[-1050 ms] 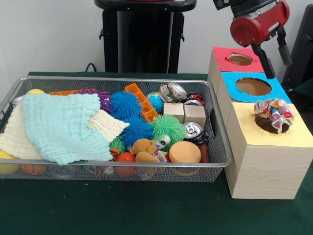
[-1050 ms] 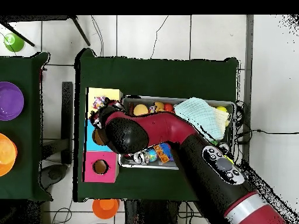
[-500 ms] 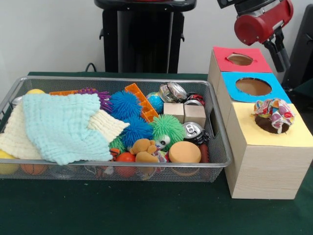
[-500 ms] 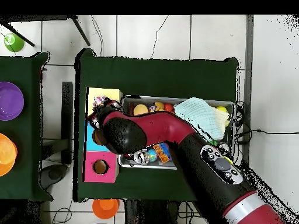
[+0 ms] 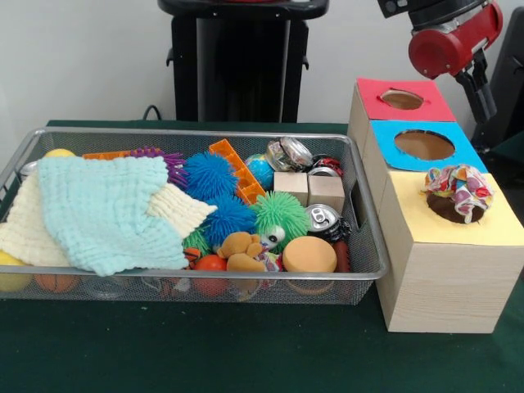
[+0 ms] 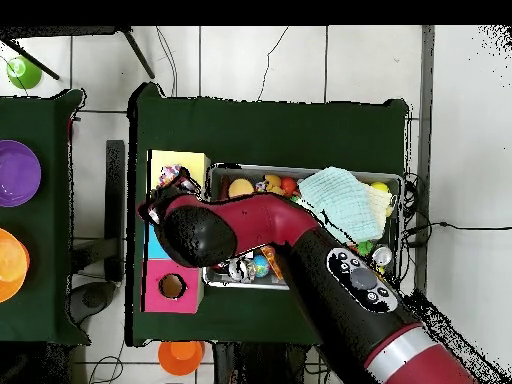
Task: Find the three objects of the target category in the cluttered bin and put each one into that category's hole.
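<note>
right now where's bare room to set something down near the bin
The green table is bare in front of the wire bin and the boxes. The bin is crowded throughout. A patterned cloth sits in the yellow box's hole; the blue hole and red hole are open.

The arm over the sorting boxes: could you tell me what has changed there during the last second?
The gripper has drifted to the picture's right in the front view, away from the blue hole. It carries nothing visible. The patterned cloth sits unmoved in the yellow hole, and the bin contents look unchanged.
</note>
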Robot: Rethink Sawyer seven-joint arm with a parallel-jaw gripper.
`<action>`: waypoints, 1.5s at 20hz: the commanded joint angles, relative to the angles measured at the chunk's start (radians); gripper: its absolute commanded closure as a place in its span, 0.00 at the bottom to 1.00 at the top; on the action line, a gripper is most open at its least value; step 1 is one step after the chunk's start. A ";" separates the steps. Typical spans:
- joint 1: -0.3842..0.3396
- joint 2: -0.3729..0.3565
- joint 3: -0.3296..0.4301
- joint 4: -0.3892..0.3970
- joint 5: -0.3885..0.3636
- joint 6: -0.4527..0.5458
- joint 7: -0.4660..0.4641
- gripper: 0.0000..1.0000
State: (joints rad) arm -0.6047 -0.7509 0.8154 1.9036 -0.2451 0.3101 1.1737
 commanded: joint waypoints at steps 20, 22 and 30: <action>0.041 0.013 -0.140 -0.049 -0.130 -0.057 0.107 1.00; 0.040 0.017 -0.140 -0.044 -0.137 -0.075 0.113 1.00; 0.047 0.025 -0.147 -0.048 -0.144 -0.106 0.120 1.00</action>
State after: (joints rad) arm -0.5579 -0.7467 0.7253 1.8985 -0.3351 0.2505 1.1737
